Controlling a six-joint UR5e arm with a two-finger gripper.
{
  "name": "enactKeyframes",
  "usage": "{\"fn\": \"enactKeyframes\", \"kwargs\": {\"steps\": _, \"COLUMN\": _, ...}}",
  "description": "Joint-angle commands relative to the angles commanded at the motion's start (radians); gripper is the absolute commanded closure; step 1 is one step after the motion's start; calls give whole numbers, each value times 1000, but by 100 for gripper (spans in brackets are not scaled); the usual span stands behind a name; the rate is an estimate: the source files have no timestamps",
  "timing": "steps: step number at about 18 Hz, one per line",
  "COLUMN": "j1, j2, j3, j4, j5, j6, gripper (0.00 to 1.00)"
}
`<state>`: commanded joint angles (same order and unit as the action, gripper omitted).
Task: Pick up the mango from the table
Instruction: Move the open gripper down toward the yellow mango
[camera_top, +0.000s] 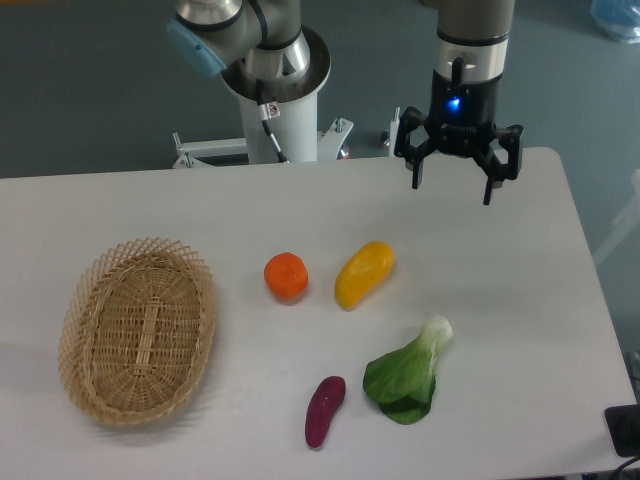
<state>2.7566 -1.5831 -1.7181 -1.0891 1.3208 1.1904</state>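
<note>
The mango (363, 273) is a smooth yellow-orange oval lying tilted on the white table (520, 300), near its middle. My gripper (452, 186) hangs above the table's far right part, up and to the right of the mango and well apart from it. Its two black fingers point down and are spread wide, with nothing between them.
A round orange (286, 276) lies just left of the mango. A purple oblong vegetable (324, 410) and a green leafy bok choy (407, 374) lie nearer the front. A wicker basket (138, 330) stands at the left. The arm's base (275, 90) is behind the far edge.
</note>
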Motion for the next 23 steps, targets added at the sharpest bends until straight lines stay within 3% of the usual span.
{"fn": "enactKeyframes", "kwargs": {"steps": 7, "j1": -2, "j2": -2, "j3": 2, "j4": -3, "j5": 21, "j6": -8, "gripper": 0}}
{"fn": "enactKeyframes", "kwargs": {"steps": 10, "j1": -2, "j2": 11, "j3": -54, "j4": 3, "j5": 18, "j6": -6, "gripper": 0}}
{"fn": "enactKeyframes", "kwargs": {"steps": 15, "j1": -8, "j2": 8, "j3": -89, "j4": 9, "j5": 21, "j6": 3, "gripper": 0}}
{"fn": "enactKeyframes", "kwargs": {"steps": 23, "j1": -11, "j2": -3, "j3": -245, "j4": 18, "j5": 47, "j6": 37, "gripper": 0}}
